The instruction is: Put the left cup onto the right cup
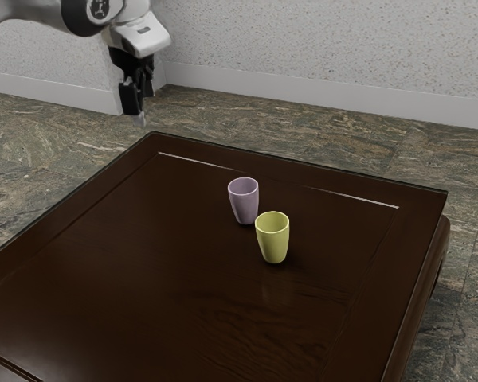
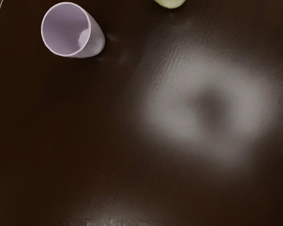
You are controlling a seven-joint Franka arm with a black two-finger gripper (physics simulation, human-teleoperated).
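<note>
Two cups stand upright near the middle of the dark wooden table (image 1: 135,270). The lilac cup (image 1: 243,199) is toward the exterior view's left and a little farther back. The yellow-green cup (image 1: 272,236) stands close beside it, toward the exterior view's right and nearer the front, with a small gap between them. My gripper (image 1: 135,111) hangs high above the table's far left corner, well away from both cups, open and holding nothing. In the wrist view the lilac cup (image 2: 70,30) shows its open mouth, and the yellow-green cup (image 2: 170,3) peeks in beyond it.
The table has a raised rim (image 1: 303,163) around a sunken top. A stone-patterned floor (image 1: 56,151) and a light wall (image 1: 319,48) surround it. A pale glare (image 2: 207,113) lies on the tabletop under my hand.
</note>
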